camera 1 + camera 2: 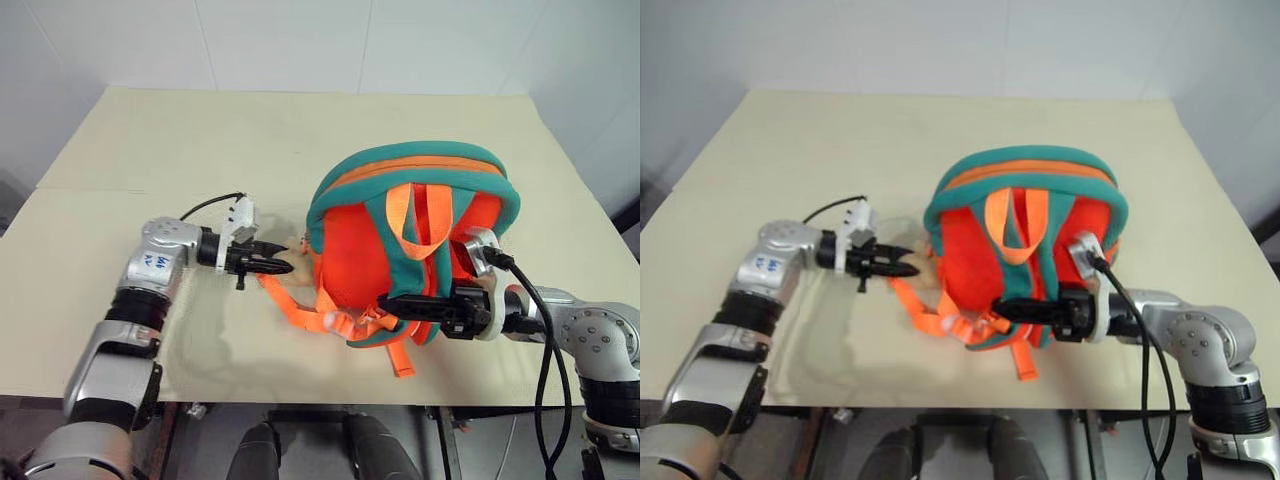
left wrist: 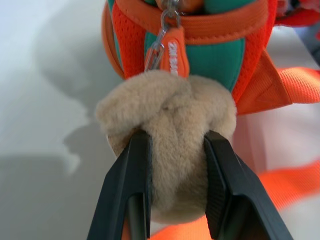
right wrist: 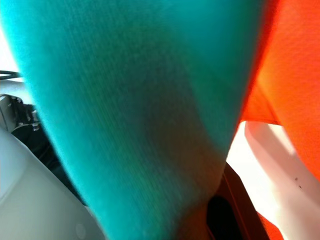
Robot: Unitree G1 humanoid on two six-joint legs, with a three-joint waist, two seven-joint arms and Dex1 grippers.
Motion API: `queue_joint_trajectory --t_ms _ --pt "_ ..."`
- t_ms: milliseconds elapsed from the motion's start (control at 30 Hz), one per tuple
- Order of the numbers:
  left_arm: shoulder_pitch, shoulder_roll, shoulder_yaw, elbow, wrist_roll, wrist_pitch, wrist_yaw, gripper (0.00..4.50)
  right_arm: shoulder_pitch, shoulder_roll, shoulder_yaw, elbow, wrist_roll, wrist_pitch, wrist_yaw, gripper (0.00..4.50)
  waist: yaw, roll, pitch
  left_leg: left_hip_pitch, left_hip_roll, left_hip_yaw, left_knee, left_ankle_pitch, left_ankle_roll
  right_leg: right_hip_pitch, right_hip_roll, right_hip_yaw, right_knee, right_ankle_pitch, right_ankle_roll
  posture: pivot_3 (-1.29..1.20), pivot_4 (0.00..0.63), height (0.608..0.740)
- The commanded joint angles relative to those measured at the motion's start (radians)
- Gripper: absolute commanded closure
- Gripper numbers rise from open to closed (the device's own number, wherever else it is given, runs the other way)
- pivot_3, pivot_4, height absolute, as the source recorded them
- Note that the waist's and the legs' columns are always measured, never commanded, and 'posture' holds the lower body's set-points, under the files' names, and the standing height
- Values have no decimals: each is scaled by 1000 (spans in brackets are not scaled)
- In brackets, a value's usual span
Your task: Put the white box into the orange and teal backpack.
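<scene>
Cream matte table (image 1: 150,140), white walls, backpack at centre.
The left gripper (image 1: 275,265) pinches the fuzzy tan plush bear head (image 2: 170,130) between its black fingers; beside it the orange and teal backpack (image 1: 400,250) stands upright, where the right gripper (image 1: 395,305) clamps a soft teal shoulder strap (image 3: 135,110).

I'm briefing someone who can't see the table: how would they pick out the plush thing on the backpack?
On the cream table lies the orange and teal backpack. At its side toward the robot's left, below a zipper pull, hangs a tan plush bear head, gripped between the left hand's black fingers. It is the one furry, beige piece among smooth orange webbing straps.
</scene>
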Motion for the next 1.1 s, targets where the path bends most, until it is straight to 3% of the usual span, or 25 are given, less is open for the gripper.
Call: queue_joint_trajectory --t_ms 33,167,300,333,433,600,667,933,1100 --pt "85 -47 11 -133 -22 16 52 3538 14 12 -25 -52 15 -31 -12 4279 8 0 0 0 0 0 0 0 0 1 0 0 0 0 0 0 150 740" --pt "206 0 47 -325 -41 61 74 3538 44 -13 14 -89 -117 -143 -8 4279 10 0 0 0 0 0 0 0 0 2 -1 0 -1 1 1 0 150 740" --pt "276 35 134 -416 -71 40 133 3538 67 4 3 -77 -238 -267 -50 3026 9 0 0 1 0 0 -1 0 0 1 0 0 -1 0 1 0 150 740" --pt "302 54 166 -455 -95 56 136 2853 80 -1 -3 -79 -295 -341 -43 2705 6 0 0 1 0 0 -1 0 0 1 0 0 -1 0 1 0 150 740" --pt "375 105 214 -550 -133 65 125 1988 122 -14 -48 -96 -408 -494 -57 1647 -6 0 0 1 1 1 -2 0 0 1 0 1 -1 0 0 0 150 740" --pt "513 182 296 -652 -203 107 115 383 232 -77 -189 -153 -391 -526 -39 1 -14 0 0 1 1 1 -2 0 0 1 -1 1 -2 0 0 0 150 740" --pt "534 194 319 -652 -221 98 111 17 273 -106 -245 -174 -367 -505 -40 0 -14 0 0 1 1 2 -2 0 0 1 0 1 -2 0 0 0 150 740" --pt "540 229 318 -623 -237 69 40 17 427 -183 -398 -192 -382 -534 3 0 -16 0 0 3 1 2 -2 0 1 8 -1 1 -12 -2 -5 0 150 740" --pt "530 265 371 -555 -229 17 42 17 453 -190 -429 -101 -475 -655 34 0 -19 0 0 5 1 3 -3 0 2 9 0 2 -14 -1 -4 0 150 740"
